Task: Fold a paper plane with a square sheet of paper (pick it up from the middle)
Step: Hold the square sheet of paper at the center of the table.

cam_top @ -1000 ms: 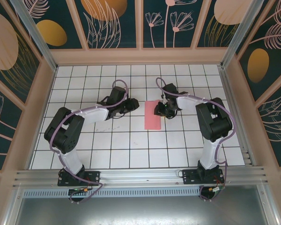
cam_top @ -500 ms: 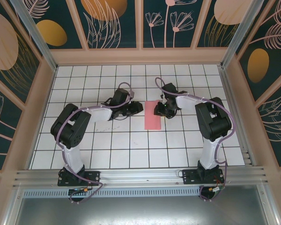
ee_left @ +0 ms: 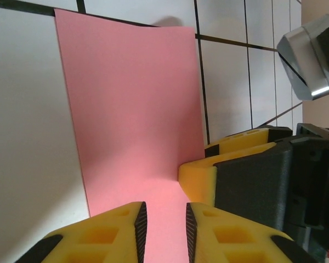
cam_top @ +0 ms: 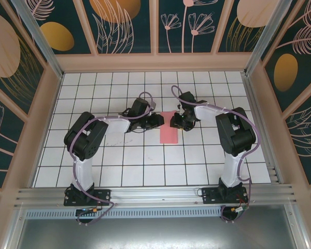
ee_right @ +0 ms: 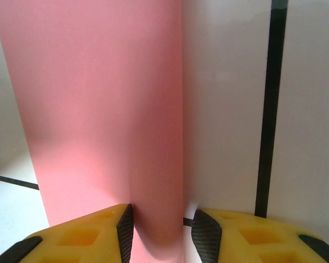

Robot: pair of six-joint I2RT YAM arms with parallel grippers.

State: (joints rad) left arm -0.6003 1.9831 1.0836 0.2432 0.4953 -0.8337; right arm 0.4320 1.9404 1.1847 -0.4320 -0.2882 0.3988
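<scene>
- Lying flat on the tiled table (cam_top: 119, 166), the paper (cam_top: 169, 132) is a folded pink oblong at mid-table, between the two arms.
- At the middle of its right side the right gripper (ee_right: 159, 216) has fingers slightly parted, straddling the long edge, clamping nothing.
- At its far left edge the left gripper (ee_left: 166, 211) hovers with fingers narrowly apart, pink showing in the gap, gripping nothing.
</scene>
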